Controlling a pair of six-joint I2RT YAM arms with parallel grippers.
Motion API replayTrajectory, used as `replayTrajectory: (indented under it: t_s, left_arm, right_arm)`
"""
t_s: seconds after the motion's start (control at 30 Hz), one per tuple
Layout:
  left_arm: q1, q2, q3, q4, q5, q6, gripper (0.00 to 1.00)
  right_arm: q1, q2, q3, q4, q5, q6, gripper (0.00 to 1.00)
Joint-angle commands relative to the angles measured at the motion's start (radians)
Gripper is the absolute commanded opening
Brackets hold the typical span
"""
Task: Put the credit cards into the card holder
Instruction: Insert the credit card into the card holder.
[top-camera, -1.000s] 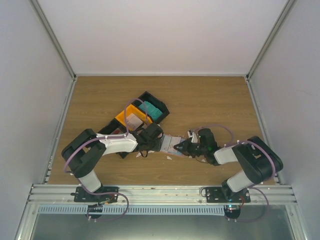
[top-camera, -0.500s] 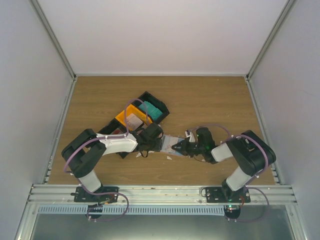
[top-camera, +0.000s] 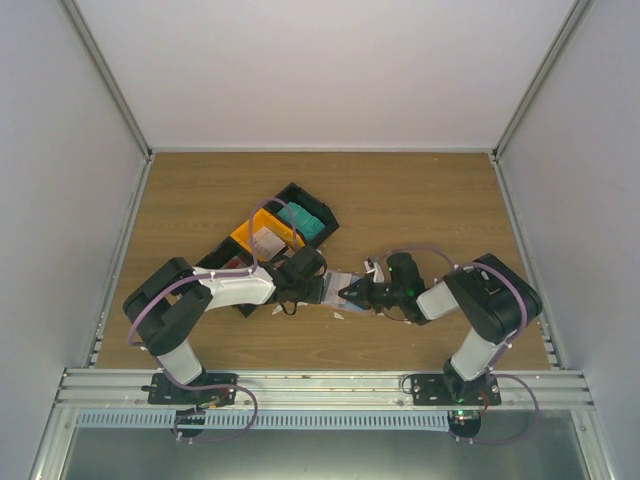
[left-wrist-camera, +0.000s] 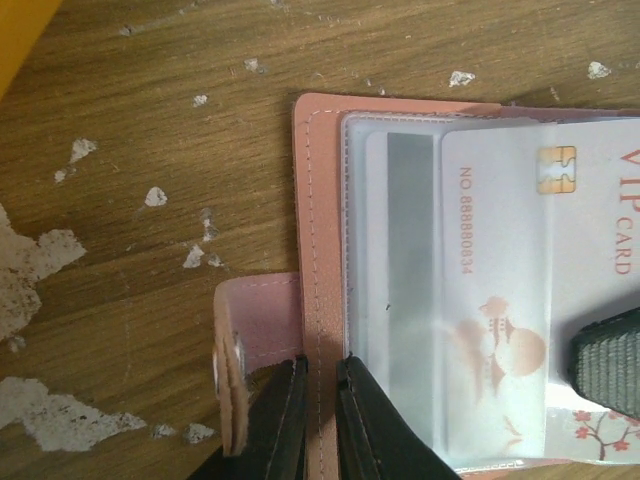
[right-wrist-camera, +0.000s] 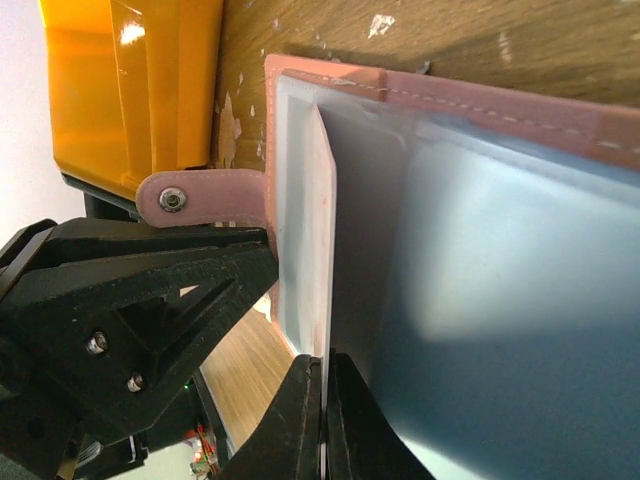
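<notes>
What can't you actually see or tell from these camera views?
Top view: the card holder is tiny, squeezed between the left gripper and right gripper; cards cannot be counted.
Left wrist: the VIP card runs off the right edge, its far end unseen.
Right wrist: the card is seen edge-on; no print readable.

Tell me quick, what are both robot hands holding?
Left gripper: shut on the card holder edge.
Right gripper: shut on a credit card.

The white VIP card (left-wrist-camera: 500, 290) is running off the left wrist view's right edge. Overhead, the left pincer (top-camera: 322, 288) and right pincer (top-camera: 347, 293) are hiding most of the card holder (top-camera: 337, 282).
</notes>
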Motion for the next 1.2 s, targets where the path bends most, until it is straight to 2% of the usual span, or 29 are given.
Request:
replayTrajectory:
  t_s: [0.0,0.1,0.23,0.47,0.5,0.53,0.67,0.8,0.87,1.03,1.17]
  left_arm:
    - [-0.018,0.019,-0.027,0.015,0.074,0.007,0.13]
    - [-0.018,0.018,-0.029,0.024,0.086,0.013,0.13]
    - [-0.018,0.015,-0.033,0.026,0.088,0.015,0.13]
    - [-0.016,0.006,-0.039,0.044,0.12,0.015,0.13]
    - [-0.015,0.005,-0.041,0.051,0.131,0.015,0.13]
    - [-0.012,0.002,-0.043,0.065,0.157,0.015,0.14]
    - [-0.004,-0.004,-0.051,0.113,0.229,0.006,0.16]
    - [-0.001,-0.006,-0.055,0.14,0.278,-0.004,0.17]
    - [-0.001,-0.004,-0.059,0.154,0.296,-0.009,0.18]
    - [0.001,0.003,-0.063,0.163,0.312,-0.016,0.18]
    - [0.002,0.0,-0.063,0.169,0.317,-0.021,0.18]
  right_arm:
    - [0.023,0.039,0.017,-0.005,-0.008,-0.005,0.02]
    - [0.032,0.045,0.029,-0.021,-0.005,-0.009,0.05]
    - [0.036,0.011,0.029,-0.077,0.032,-0.02,0.15]
    - [0.037,-0.143,0.03,-0.29,0.134,-0.076,0.46]
    - [0.038,-0.161,0.03,-0.322,0.139,-0.078,0.56]
    - [0.039,-0.184,0.026,-0.349,0.149,-0.078,0.61]
    - [0.042,-0.274,0.027,-0.504,0.234,-0.104,0.71]
    - [0.042,-0.367,0.06,-0.647,0.338,-0.155,0.73]
    - [0.043,-0.394,0.086,-0.716,0.392,-0.187,0.7]
    - [0.065,-0.409,0.147,-0.843,0.505,-0.232,0.58]
    - [0.092,-0.369,0.188,-0.915,0.591,-0.259,0.6]
